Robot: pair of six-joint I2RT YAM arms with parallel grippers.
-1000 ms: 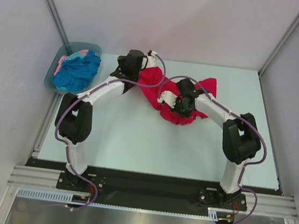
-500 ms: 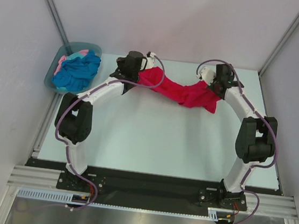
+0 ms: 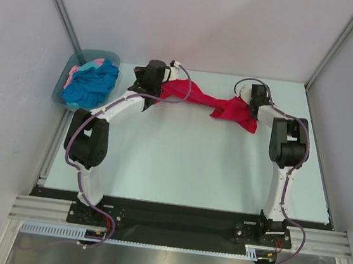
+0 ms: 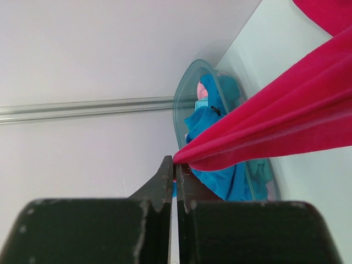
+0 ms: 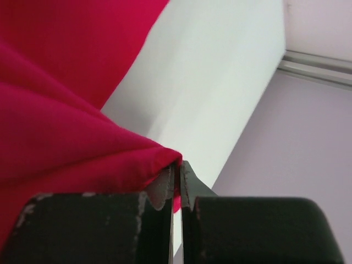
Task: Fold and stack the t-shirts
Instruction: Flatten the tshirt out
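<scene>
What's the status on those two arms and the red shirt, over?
Left gripper shut on one end of the red t-shirt. Right gripper shut on the other. Shirt stretched between them. Blue shirt and pink shirt aside in the tub.

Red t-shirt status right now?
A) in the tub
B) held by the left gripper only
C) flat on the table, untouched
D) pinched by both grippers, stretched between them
D: the left gripper and the right gripper are each shut on an edge of the red t-shirt, which spans between them.
</scene>
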